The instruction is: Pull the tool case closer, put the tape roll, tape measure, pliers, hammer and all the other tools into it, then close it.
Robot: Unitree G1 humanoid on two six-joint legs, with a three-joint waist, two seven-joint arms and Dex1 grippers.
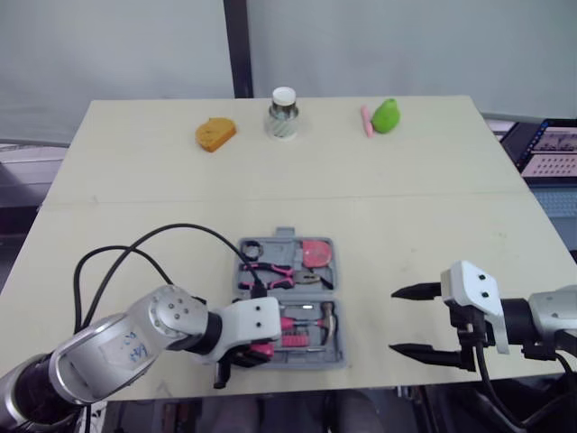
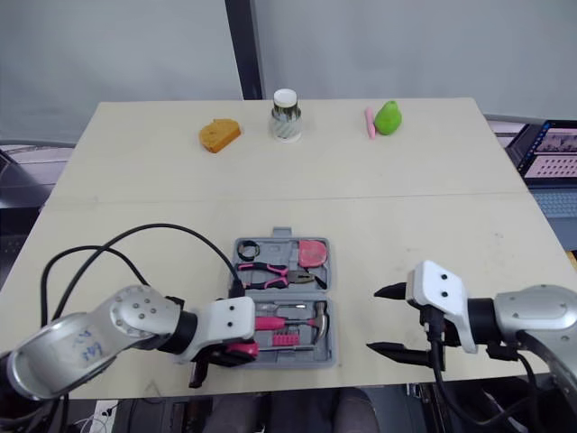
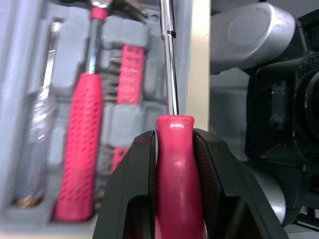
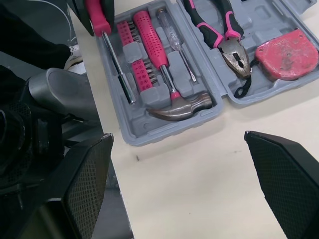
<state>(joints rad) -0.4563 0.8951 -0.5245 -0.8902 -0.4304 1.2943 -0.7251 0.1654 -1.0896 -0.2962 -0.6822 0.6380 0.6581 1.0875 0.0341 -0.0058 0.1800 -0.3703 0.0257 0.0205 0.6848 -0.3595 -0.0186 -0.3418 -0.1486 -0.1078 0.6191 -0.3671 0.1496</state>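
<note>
Left wrist view: your left gripper point(image 3: 174, 138) has its jaws clamped on the pink screwdriver point(image 3: 169, 59), right along the near rim of the open tool case point(image 4: 130, 128). Let go off-slot and it could roll off the bench point(image 1: 433, 207) or jam the lid. Your right gripper point(image 1: 393, 320) sits beside it, jaws apart.

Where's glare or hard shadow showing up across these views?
Left wrist view: bright streak along the screwdriver shaft, glossy highlight on its handle in the left pincer. Right wrist view: soft sheen on the hammer head. Left eye view: table evenly lit, no hard shadows.
</note>
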